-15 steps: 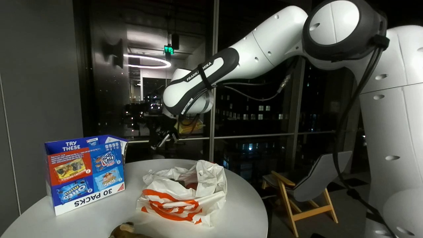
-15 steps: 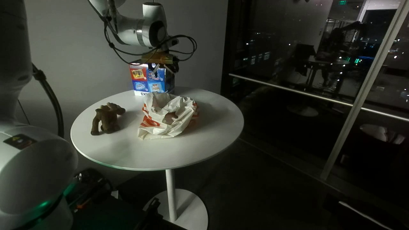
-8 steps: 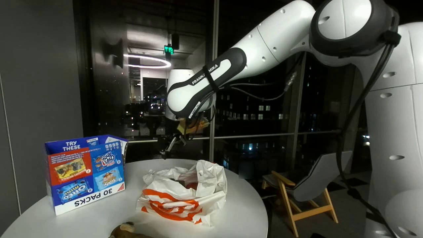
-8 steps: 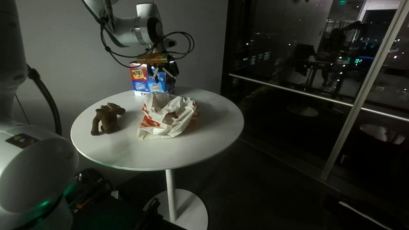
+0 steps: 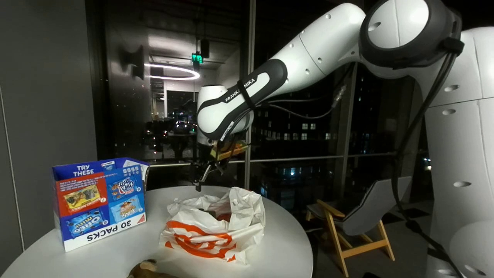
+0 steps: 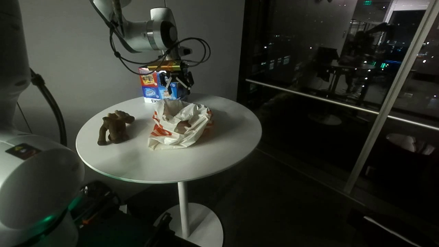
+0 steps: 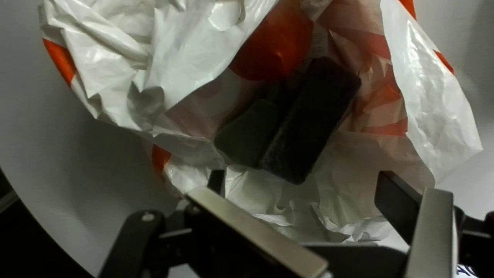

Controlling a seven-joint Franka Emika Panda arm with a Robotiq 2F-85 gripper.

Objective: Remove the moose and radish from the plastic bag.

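The brown plush moose [image 6: 116, 127] lies on the table, outside the bag. In an exterior view only part of the moose [image 5: 148, 269] shows at the bottom edge. The crumpled white plastic bag [image 5: 204, 241] with orange print stands with its mouth open. In the wrist view, a smooth red rounded thing [image 7: 276, 46], possibly the radish, lies inside the bag, partly covered by a fold. Beside it lie a dark block [image 7: 314, 119] and a dark green piece [image 7: 247, 135]. My gripper [image 6: 179, 90] is open and empty, above the bag's far side, apart from it.
A blue snack box [image 5: 102, 200] stands upright on the round white table [image 6: 164, 168], close to the gripper and behind the bag in an exterior view. A wooden chair [image 5: 359, 216] stands on the floor beyond the table.
The gripper has come lower and turned to point more steeply down, toward the bag. The moose, bag and box have not moved.
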